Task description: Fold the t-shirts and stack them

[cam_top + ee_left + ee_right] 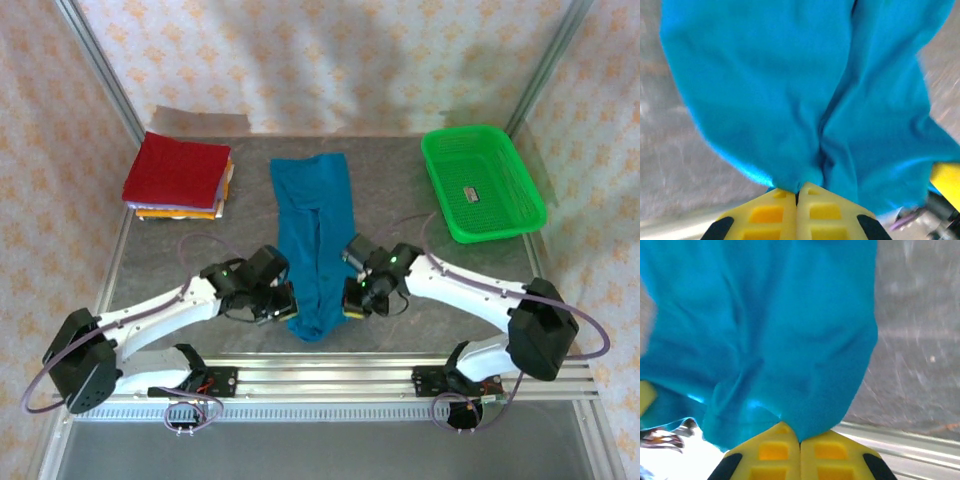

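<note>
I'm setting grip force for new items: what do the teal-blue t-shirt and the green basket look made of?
The teal-blue t-shirt looks like soft matte cloth, probably knit cotton or a blend: it creases and lies in loose folds. The green basket looks like rigid, slightly glossy moulded plastic, judging by its open mesh and even bright colour.

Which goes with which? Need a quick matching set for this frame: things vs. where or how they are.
Things:
1. teal shirt
2. folded stack
3. basket
4. left tool

Place or state:
A. far right of the table
B. far left of the table
C. centre, laid out lengthwise
D. shut on the shirt's near end

Pairs: 1-C, 2-B, 3-A, 4-D
</note>
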